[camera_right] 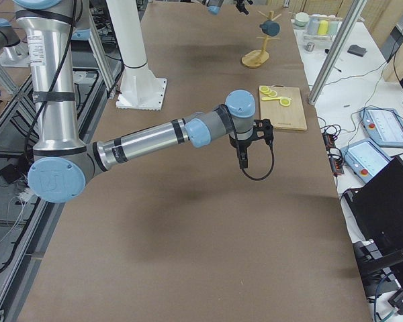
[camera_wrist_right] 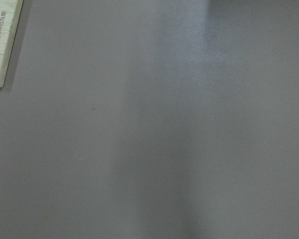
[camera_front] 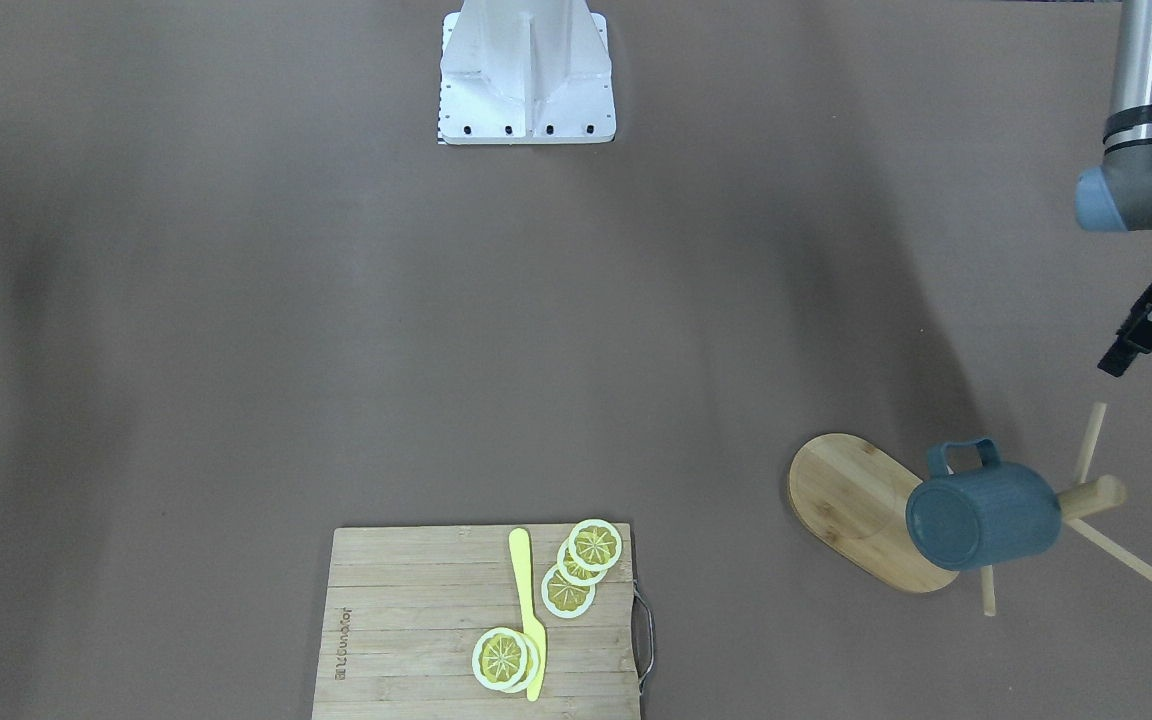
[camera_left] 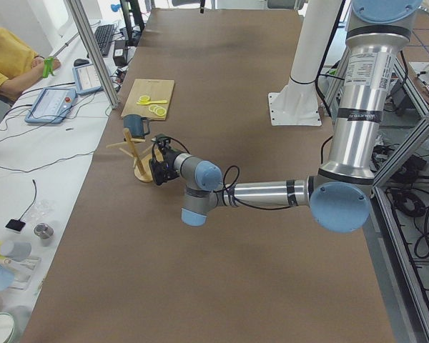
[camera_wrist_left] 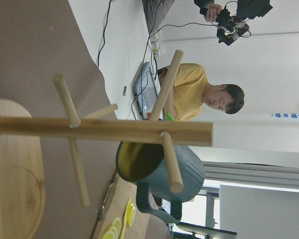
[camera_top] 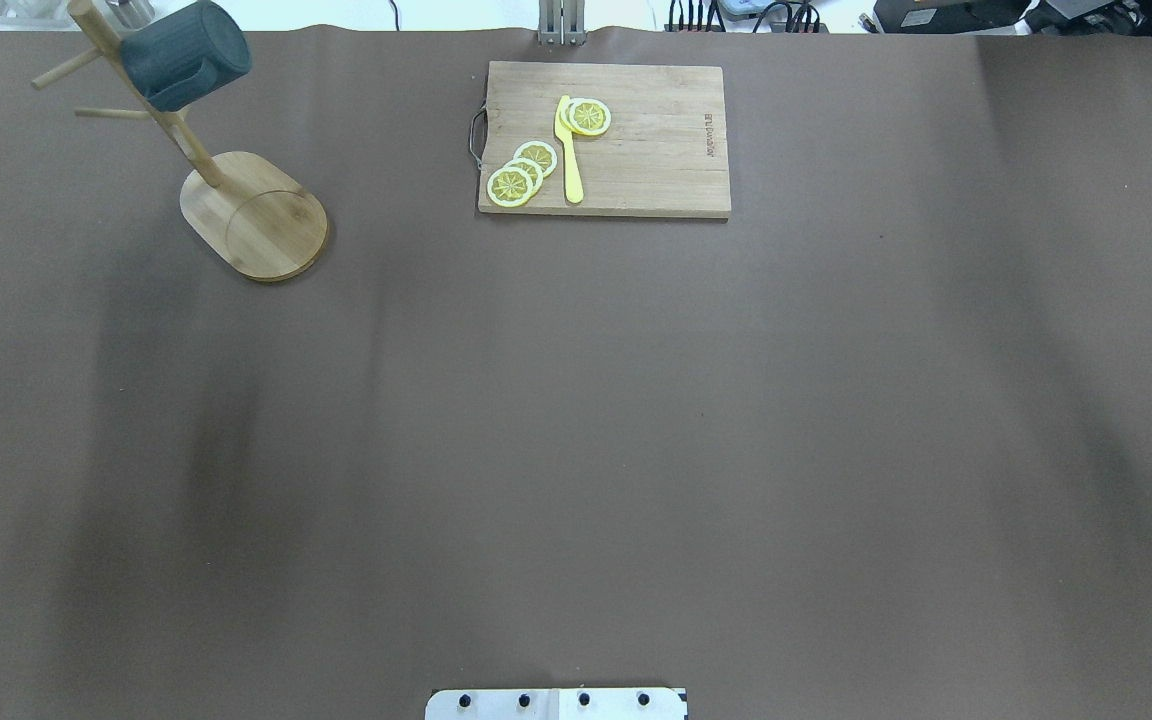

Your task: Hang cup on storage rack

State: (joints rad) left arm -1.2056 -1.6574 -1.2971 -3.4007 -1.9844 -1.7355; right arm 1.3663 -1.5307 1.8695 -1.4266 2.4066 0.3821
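Brown table [camera_top: 576, 450], white side desk [camera_left: 28, 187]

cup [camera_front: 986, 515]: dark blue-teal, ribbed, yellow inside | storage rack [camera_front: 851, 500]: light bamboo, fine grain | surface [camera_front: 236, 350]: matt brown | cutting board [camera_front: 416, 620]: pale slatted wood, dark lettering | lemon slices [camera_front: 596, 545]: yellow, white rims | knife [camera_front: 528, 600]: yellow | left arm [camera_front: 1148, 60]: silver, pale blue joint caps | base mount [camera_front: 526, 75]: white

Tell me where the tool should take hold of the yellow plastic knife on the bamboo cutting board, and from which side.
Grip the yellow plastic knife at its end nearer the robot, coming straight down from above and closing across its narrow width. It lies flat on the rectangular bamboo cutting board, and lemon slices lie against its other end.
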